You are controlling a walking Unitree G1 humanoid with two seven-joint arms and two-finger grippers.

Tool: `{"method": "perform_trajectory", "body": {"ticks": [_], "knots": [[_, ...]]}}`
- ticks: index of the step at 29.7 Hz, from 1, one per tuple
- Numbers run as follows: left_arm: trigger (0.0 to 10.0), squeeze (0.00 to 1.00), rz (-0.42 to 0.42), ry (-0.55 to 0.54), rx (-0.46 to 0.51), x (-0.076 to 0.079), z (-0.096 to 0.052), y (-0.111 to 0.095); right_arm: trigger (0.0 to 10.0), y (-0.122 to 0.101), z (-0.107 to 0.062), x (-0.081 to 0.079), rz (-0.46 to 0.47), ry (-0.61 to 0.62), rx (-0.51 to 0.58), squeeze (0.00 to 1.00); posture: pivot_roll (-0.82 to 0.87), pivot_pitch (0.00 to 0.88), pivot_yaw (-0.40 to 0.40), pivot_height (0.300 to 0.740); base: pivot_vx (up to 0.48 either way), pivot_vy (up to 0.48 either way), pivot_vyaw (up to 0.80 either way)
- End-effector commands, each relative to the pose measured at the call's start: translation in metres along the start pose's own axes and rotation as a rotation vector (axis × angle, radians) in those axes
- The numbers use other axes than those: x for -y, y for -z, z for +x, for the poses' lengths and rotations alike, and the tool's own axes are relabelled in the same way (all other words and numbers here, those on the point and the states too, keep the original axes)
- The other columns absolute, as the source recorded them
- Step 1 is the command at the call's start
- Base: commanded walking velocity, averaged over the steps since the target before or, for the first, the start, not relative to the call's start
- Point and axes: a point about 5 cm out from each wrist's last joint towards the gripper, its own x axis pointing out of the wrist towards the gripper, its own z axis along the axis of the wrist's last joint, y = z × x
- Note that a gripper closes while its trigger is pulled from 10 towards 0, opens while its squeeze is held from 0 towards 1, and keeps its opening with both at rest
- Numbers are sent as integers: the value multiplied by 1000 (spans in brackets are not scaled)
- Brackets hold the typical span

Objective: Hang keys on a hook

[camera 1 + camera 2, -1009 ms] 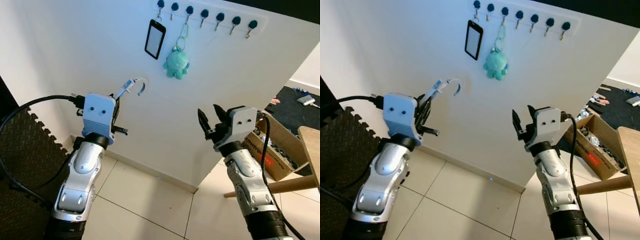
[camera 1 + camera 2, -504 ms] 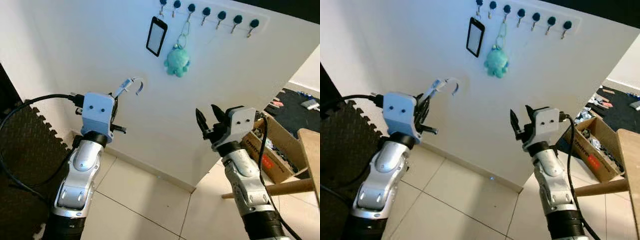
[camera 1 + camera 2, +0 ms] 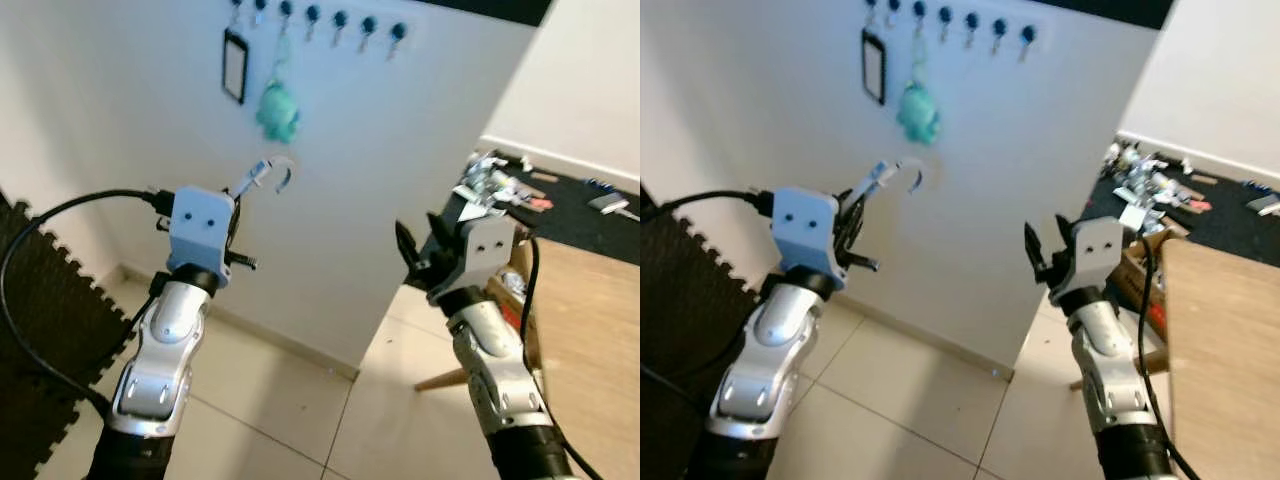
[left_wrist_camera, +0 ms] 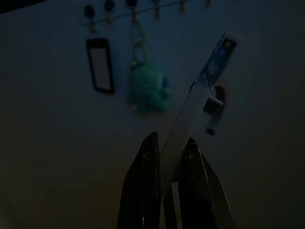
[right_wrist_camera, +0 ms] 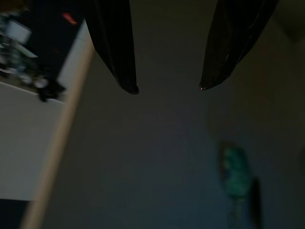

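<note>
My left gripper (image 3: 237, 196) is shut on the keys (image 3: 256, 178), a pale flat key with a curved ring (image 3: 286, 176) at its tip, held up in front of the white wall. The left wrist view shows the keys (image 4: 193, 114) pinched between my fingers (image 4: 143, 191). A row of dark-knobbed hooks (image 3: 340, 20) runs high on the wall, above and beyond the keys. A teal plush octopus (image 3: 276, 108) and a black card (image 3: 236, 66) hang from the hooks on the left. My right gripper (image 3: 420, 242) is raised and open, holding nothing.
The wall ends in a corner edge (image 3: 455, 190) to the right of the hooks. A wooden table (image 3: 585, 330) stands at the right, with clutter (image 3: 495, 180) on a dark floor behind it. A black foam mat (image 3: 35, 330) lies at the left on pale tiles (image 3: 270, 400).
The whole picture has shifted: hooks, octopus and card now sit further left and the table fills more of the right. Both arms keep their pose, the keys still gripped.
</note>
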Motion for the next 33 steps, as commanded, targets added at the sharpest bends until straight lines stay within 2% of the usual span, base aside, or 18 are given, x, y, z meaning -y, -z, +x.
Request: {"method": "perform_trajectory", "body": {"ticks": [1, 21, 30, 33], "knots": [[10000, 0, 5, 8, -11, 1, -1, 3, 10000, 4, -2, -2, 3, -11, -21, 0, 114, 173, -95, 740, 0, 0, 0], [10000, 0, 8, 10, -16, 2, 1, 4, 10000, 7, -2, -1, 9, -11, -33, 0, 114, 163, -90, 740, 0, 0, 0], [10000, 0, 4, 6, -20, 1, 1, 5, 10000, 8, -2, -1, 12, -4, -41, 0, 114, 163, -88, 740, 0, 0, -737], [10000, 0, 5, 6, -20, 1, 1, 5, 10000, 8, -2, 0, 11, -3, -41, 0, 114, 163, -88, 740, 0, 0, 0]]}}
